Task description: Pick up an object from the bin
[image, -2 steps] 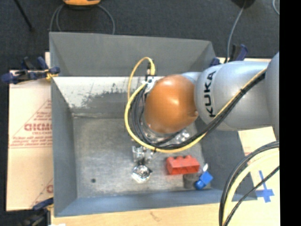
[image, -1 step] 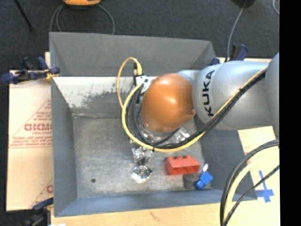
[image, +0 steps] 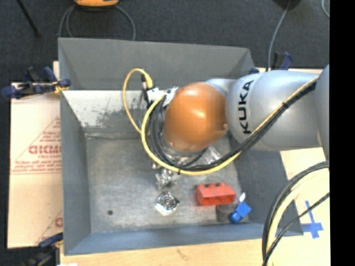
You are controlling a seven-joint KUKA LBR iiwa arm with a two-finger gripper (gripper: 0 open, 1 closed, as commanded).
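Along the near wall of the grey metal bin [image: 100, 204], three small things lie close together towards the right-hand corner. They are a blue plastic piece [image: 241, 211], a dark grey piece [image: 223, 213] touching its left side, and just behind them a red toy brick [image: 215, 194] lying flat with its studs on its far edge. To the left of the brick, apart from it, a small silvery, crumpled-looking thing [image: 166, 203] sits on the bare floor near the middle of the bin.

The gripper [image: 164, 178] hangs just beyond this silvery thing and is nearer to it than to anything else. Whether the two touch cannot be told, and neither can whether the gripper is spread, closed or gripping. Behind the gripper sits the wrist's round orange cover [image: 194, 118], with a yellow cable [image: 145, 127] looping around it. The silver arm [image: 277, 112] runs off to the right.
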